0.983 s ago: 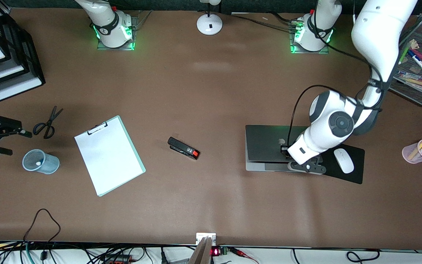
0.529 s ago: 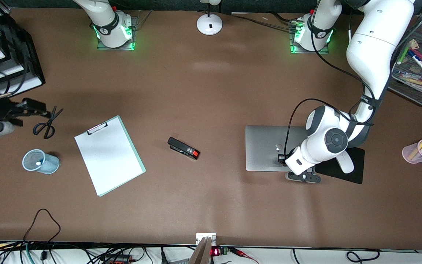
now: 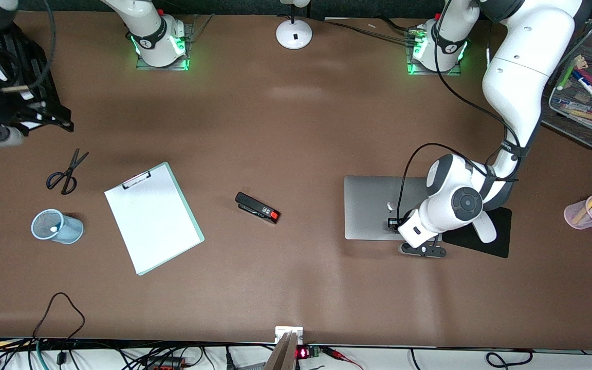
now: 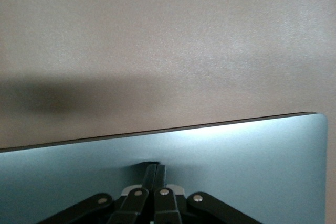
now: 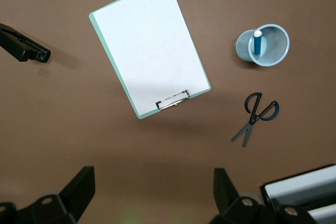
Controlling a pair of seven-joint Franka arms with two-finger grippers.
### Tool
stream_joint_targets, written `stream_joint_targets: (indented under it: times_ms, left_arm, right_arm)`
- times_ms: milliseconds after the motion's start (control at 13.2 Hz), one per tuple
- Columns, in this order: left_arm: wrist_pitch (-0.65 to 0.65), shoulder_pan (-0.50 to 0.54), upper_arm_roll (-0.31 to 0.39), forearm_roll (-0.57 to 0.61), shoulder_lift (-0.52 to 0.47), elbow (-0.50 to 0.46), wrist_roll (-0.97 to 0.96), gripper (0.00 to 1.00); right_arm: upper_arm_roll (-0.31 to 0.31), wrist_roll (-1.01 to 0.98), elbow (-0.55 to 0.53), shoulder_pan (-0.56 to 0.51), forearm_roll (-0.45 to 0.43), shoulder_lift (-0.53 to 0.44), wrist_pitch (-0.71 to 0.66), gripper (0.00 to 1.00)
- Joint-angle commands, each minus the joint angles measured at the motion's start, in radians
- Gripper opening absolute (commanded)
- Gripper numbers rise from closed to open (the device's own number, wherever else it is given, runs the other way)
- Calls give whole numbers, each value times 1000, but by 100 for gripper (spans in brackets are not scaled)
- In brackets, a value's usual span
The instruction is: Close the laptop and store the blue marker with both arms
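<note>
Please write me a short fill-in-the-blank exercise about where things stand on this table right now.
1. The laptop lies flat with its lid ____.
2. The blue marker stands inside the pale blue ____.
3. The fingers of the left gripper are pressed ____ over the laptop's lid.
4. The right gripper, fingers spread ____, hangs over the black paper trays.

Missing words: closed; cup; together; open

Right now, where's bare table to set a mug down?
Bare brown tabletop lies between the black stapler and closed silver laptop, and between white clipboard and stapler. Crowded: laptop's edge, where the left gripper presses, beside the black mouse pad.
</note>
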Motion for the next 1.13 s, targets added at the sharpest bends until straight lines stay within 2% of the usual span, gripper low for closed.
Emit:
stream_joint_targets:
  times_ms: [0, 227, 303, 756, 908, 983, 1059]
  left_arm:
    - [5, -6, 9, 29, 21, 39, 5, 0]
    - [-30, 11, 4, 29, -35, 39, 1, 0]
    - [-119, 12, 1, 29, -95, 39, 1, 0]
    - [-527, 21, -3, 17, -389, 41, -18, 3]
    - [-628, 18, -8, 17, -480, 42, -19, 22]
    - [-682, 17, -12, 12, -517, 44, -18, 37]
    - [-705, 17, -14, -23, -561, 44, -23, 99]
  right_arm:
    - [2, 54, -103, -11, -16, -94, 28, 100]
    - [2, 59, -218, -13, -16, -189, 93, 100]
    - [2, 59, -244, -16, -16, -211, 119, 100]
    - [-16, 53, -132, -33, 2, -161, 114, 100]
    - [-18, 52, -125, -32, 4, -153, 113, 100]
    - [-18, 50, -122, -32, 4, -150, 111, 100]
    - [-16, 52, -121, -26, 2, -148, 110, 100]
